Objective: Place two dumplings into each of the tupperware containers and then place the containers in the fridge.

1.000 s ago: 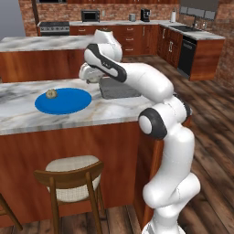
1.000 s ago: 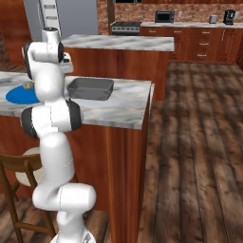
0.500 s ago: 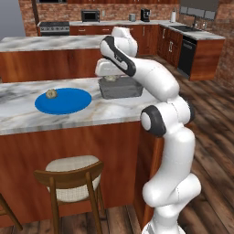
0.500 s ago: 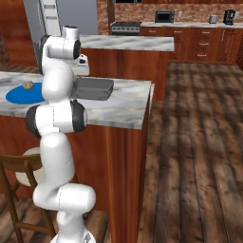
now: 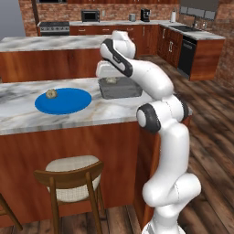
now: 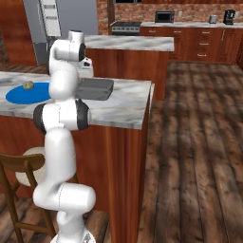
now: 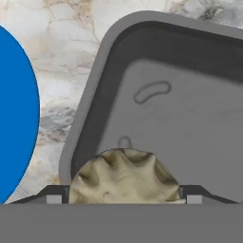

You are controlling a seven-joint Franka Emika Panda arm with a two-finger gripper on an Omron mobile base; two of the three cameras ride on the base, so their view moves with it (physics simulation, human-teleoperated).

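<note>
A grey tupperware container (image 5: 119, 89) (image 6: 95, 88) (image 7: 190, 118) lies on the marble island counter, right of the blue plate (image 5: 64, 100). My gripper (image 5: 111, 77) (image 7: 122, 198) hangs over the container's near-left corner, shut on a wrinkled tan dumpling (image 7: 124, 176) (image 5: 111, 81). The container floor around it looks bare. Another dumpling (image 5: 51, 93) (image 6: 28, 85) rests on the plate's left part. The fridge (image 6: 52, 19) stands at the far left, its pale shelves showing.
The island counter edge (image 6: 142, 109) drops off just right of the container. A wooden stool (image 5: 71, 178) stands in front of the island. A second counter (image 5: 50, 43) runs behind it, with wall cabinets and appliances beyond.
The arm has shifted a little right from the container's left edge to above the container, carrying the dumpling with it. One dumpling stays on the plate.
</note>
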